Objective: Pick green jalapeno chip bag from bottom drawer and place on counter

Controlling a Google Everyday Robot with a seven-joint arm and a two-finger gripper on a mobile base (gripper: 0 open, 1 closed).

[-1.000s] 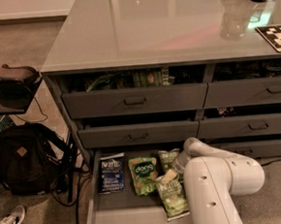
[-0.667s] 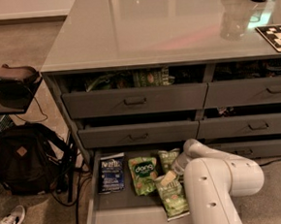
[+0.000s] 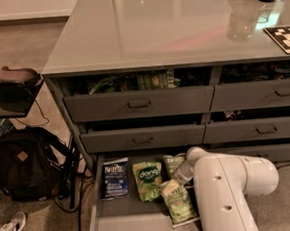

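The bottom drawer [image 3: 95,211] is pulled open at floor level. Several bags lie in it. A dark green bag with white Kettle lettering [image 3: 172,161] lies at the back. It looks like the green jalapeno chip bag, and my arm half hides it. A paler green bag [image 3: 180,207] lies in front of it. My gripper [image 3: 174,181] reaches down into the drawer between these two bags, at the top end of the paler bag. My white arm [image 3: 231,191] covers most of it. The pale grey counter [image 3: 158,31] spans the top of the cabinet.
A blue Kettle bag [image 3: 115,177] and a bright green dang bag [image 3: 148,180] lie left in the drawer. The upper drawers [image 3: 139,104] stand slightly open above. A glass [image 3: 239,24] and a checkered board [image 3: 285,37] are on the counter. A black backpack [image 3: 23,164] and cables lie on the floor to the left.
My arm has hardly shifted over the drawer. The bags lie where they were.
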